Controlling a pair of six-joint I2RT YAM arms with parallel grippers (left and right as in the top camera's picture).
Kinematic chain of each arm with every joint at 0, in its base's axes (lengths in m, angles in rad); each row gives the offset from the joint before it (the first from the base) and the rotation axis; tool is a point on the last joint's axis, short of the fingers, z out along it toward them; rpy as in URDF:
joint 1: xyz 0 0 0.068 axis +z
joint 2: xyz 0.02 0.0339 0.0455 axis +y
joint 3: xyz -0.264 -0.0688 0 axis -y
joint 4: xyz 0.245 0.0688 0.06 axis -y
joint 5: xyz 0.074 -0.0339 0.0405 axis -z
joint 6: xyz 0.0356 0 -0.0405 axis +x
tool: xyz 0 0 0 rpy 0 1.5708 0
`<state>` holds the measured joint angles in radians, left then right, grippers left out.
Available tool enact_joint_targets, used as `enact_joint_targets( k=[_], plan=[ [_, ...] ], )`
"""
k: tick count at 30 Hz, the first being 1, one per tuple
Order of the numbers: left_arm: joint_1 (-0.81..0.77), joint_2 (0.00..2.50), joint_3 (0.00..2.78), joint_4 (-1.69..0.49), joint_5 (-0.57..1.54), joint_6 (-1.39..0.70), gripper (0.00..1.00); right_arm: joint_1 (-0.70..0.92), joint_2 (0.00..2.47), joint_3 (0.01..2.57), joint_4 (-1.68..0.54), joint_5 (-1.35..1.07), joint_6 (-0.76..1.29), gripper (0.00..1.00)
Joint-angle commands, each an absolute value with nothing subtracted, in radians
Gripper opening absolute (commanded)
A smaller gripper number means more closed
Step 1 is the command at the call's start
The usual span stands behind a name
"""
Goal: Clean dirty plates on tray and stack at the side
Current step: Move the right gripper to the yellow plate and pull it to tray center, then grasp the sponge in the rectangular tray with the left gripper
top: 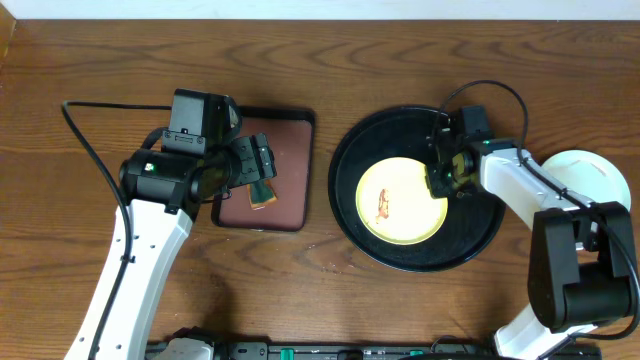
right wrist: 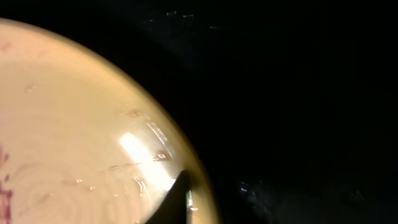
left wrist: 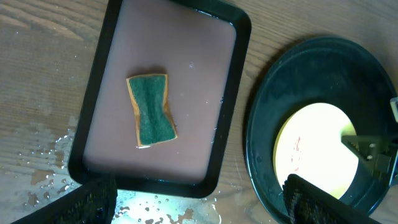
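Observation:
A pale yellow plate [top: 400,200] with a red-brown smear lies in the round black tray [top: 365,140]. It also shows in the left wrist view [left wrist: 314,146] and in the right wrist view [right wrist: 68,124]. My right gripper [top: 440,180] is at the plate's right rim, and one fingertip [right wrist: 182,198] rests on the rim, so it looks shut on it. My left gripper [top: 258,172] hovers open over a green and yellow sponge [left wrist: 150,111], its fingers [left wrist: 199,199] wide apart. A pale plate [top: 592,178] lies on the table at the right, partly hidden by my right arm.
The sponge lies in a rectangular reddish-brown tray [top: 290,150] left of the black tray. Water drops and a wet patch [left wrist: 155,208] lie on the wood beside that tray. A black cable [top: 90,150] runs along the left arm.

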<state>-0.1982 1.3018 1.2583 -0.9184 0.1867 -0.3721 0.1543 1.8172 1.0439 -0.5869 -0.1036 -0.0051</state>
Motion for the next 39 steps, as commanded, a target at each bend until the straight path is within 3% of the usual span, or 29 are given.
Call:
enact_joint_targets(
  k=[1, 8, 12, 16, 23, 27, 32, 33, 39],
  plan=[
    [-0.198, 1.304, 1.26, -0.929, 0.199, -0.368, 0.86, 0.155, 1.855, 1.025, -0.612, -0.105, 0.073, 0.01],
    [-0.219, 1.329, 1.211, -0.934, 0.198, -0.367, 0.86, 0.149, 1.822, 1.025, -0.716, -0.048, 0.446, 0.01],
    [-0.239, 1.367, 1.185, -0.933, 0.179, -0.367, 0.86, 0.159, 1.821, 1.025, -0.72, -0.022, 0.415, 0.01],
    [-0.257, 1.446, 1.166, -0.906, 0.031, -0.367, 0.86, 0.162, 1.821, 1.025, -0.707, 0.046, 0.357, 0.01],
    [-0.26, 1.681, 1.134, -0.73, -0.019, -0.367, 0.8, 0.162, 1.821, 1.025, -0.696, 0.044, 0.298, 0.01],
    [-0.257, 1.806, 1.134, -0.63, -0.021, -0.367, 0.45, 0.165, 1.821, 1.025, -0.696, 0.044, 0.298, 0.01],
    [-0.258, 1.917, 1.134, -0.563, -0.02, -0.367, 0.19, 0.165, 1.821, 1.025, -0.696, 0.036, 0.298, 0.01],
    [-0.258, 1.929, 1.134, -0.562, -0.019, -0.367, 0.09, 0.165, 1.821, 1.024, -0.696, 0.034, 0.298, 0.01],
    [-0.258, 1.901, 1.156, -0.628, 0.045, -0.311, 0.07, 0.165, 1.821, 1.024, -0.696, 0.032, 0.298, 0.01]
  ],
)
